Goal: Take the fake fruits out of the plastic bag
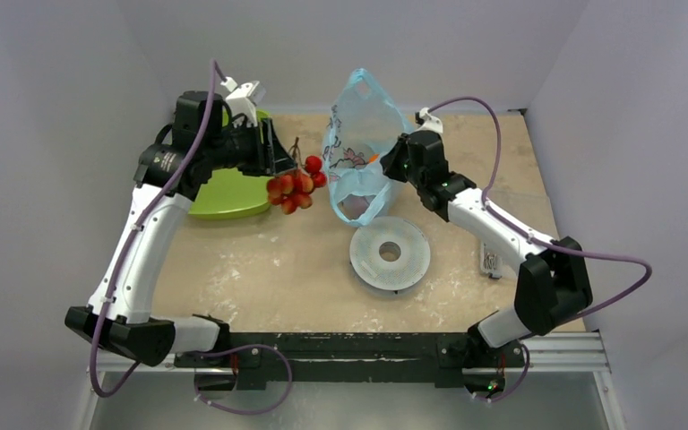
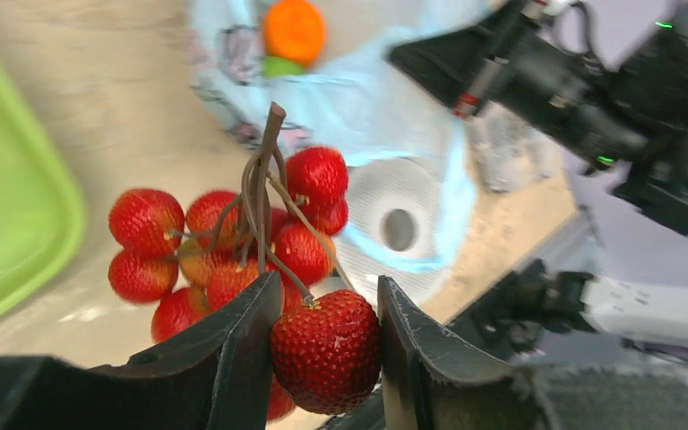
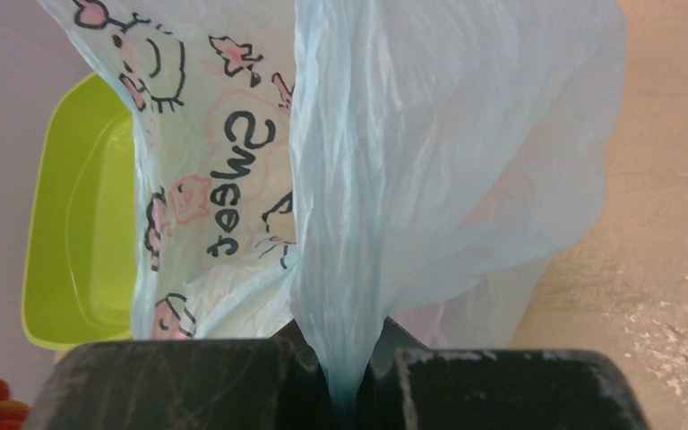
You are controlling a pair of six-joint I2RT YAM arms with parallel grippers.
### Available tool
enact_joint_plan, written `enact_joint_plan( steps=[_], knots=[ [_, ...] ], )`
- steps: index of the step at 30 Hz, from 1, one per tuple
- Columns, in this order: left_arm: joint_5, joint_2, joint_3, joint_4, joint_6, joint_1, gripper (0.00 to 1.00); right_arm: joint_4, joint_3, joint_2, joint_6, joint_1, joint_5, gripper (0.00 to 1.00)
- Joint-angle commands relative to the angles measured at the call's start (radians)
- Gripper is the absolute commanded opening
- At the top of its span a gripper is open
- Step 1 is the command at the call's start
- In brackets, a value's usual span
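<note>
My left gripper (image 1: pixel 279 167) (image 2: pixel 322 345) is shut on one berry of a cluster of red fake strawberries (image 1: pixel 296 185) (image 2: pixel 233 242), held above the table just left of the plastic bag (image 1: pixel 358 148). My right gripper (image 1: pixel 392 161) (image 3: pixel 345 385) is shut on a bunched fold of the bag's light-blue film (image 3: pixel 367 206) and holds the bag upright. An orange fruit (image 2: pixel 294 30) and a green piece (image 2: pixel 279 66) show through the bag in the left wrist view. The orange one also shows faintly in the top view (image 1: pixel 372 159).
A lime-green tray (image 1: pixel 228 193) (image 3: pixel 81 233) (image 2: pixel 9 197) lies under my left arm, left of the bag. A white round disc with a centre hole (image 1: pixel 390 253) (image 2: pixel 399 228) lies on the table in front of the bag. A small grey object (image 1: pixel 491 261) lies by the right arm.
</note>
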Motion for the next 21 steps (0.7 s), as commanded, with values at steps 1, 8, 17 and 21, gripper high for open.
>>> enact_joint_plan(
  steps=[1,8,17,21],
  knots=[
    [-0.204,-0.033,0.03,-0.061,0.146,0.073,0.0,0.028,-0.053,-0.085,-0.038,-0.002,0.005,0.0],
    [-0.574,0.078,0.034,-0.034,0.243,0.117,0.0,0.029,-0.084,-0.101,-0.06,-0.002,-0.03,0.0],
    [-0.708,0.308,0.084,0.001,0.235,0.129,0.0,0.029,-0.118,-0.124,-0.081,-0.002,-0.04,0.0],
    [-0.717,0.372,0.05,0.052,0.232,0.134,0.0,0.019,-0.108,-0.124,-0.09,-0.002,-0.049,0.0]
  ],
)
